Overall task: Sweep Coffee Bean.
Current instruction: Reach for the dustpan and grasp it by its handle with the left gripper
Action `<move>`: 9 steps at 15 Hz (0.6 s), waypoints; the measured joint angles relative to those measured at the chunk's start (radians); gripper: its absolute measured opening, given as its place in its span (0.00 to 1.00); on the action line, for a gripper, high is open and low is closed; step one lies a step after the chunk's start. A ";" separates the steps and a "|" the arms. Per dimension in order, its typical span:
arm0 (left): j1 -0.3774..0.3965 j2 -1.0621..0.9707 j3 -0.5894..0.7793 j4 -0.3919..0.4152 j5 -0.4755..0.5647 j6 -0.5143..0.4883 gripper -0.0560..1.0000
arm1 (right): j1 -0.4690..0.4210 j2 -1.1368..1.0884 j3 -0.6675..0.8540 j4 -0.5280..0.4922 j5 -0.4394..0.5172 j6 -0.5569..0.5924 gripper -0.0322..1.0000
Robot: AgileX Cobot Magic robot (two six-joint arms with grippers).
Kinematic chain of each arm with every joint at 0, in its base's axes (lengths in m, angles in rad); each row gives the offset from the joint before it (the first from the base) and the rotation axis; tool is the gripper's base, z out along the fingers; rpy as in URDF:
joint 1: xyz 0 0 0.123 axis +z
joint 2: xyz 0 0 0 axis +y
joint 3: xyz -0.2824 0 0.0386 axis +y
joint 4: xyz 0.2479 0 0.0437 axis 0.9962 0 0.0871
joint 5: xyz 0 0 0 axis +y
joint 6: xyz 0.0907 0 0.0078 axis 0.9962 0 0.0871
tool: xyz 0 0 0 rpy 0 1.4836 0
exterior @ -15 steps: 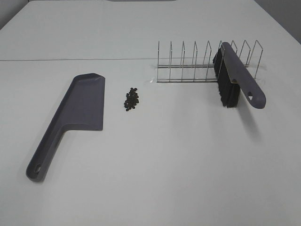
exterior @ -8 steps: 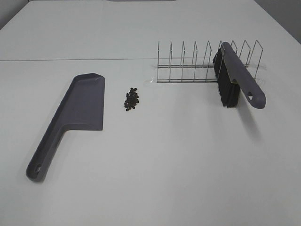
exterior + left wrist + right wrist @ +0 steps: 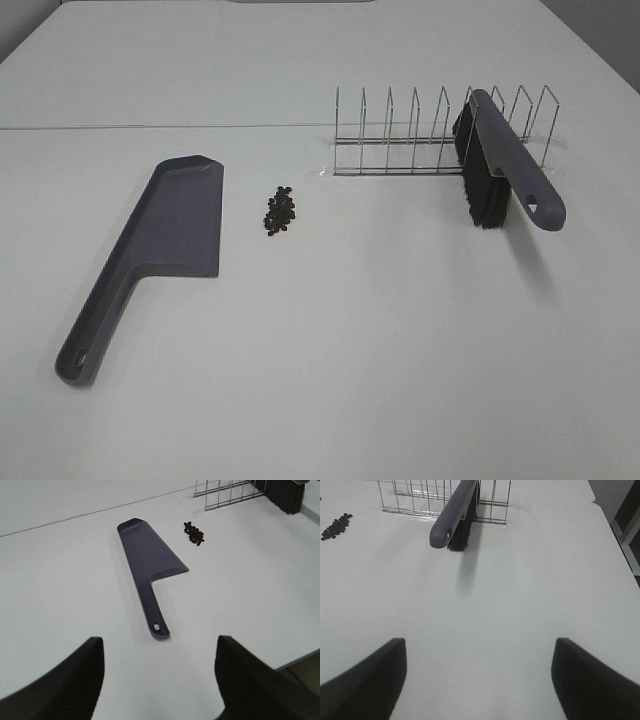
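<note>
While the left tool (image 3: 159,650) and right tool (image 3: 480,644) gape empty, oval coffee beans (image 3: 281,210) lie beside a smooth dustpan (image 3: 175,225).

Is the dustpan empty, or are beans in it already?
Empty. The dustpan is bare inside; the coffee beans sit piled on the table beside it, not touching.

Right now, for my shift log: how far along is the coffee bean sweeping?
Barely begun. Done: nothing; the coffee beans lie piled on the table beside the dustpan, none in it. In hand: nothing; the left gripper and right gripper are both open and empty. Left: take the brush from the wire rack, take the dustpan, and sweep the beans in.
</note>
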 joint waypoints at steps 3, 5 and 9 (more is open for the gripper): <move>0.000 0.000 0.000 0.000 0.000 0.000 0.64 | 0.000 0.000 0.000 0.000 0.000 0.000 0.76; 0.000 0.000 0.000 0.000 0.000 0.000 0.64 | 0.000 0.000 0.000 0.000 0.000 0.000 0.76; 0.000 0.000 0.000 0.000 0.000 0.000 0.64 | 0.000 0.000 0.000 0.000 0.000 0.000 0.76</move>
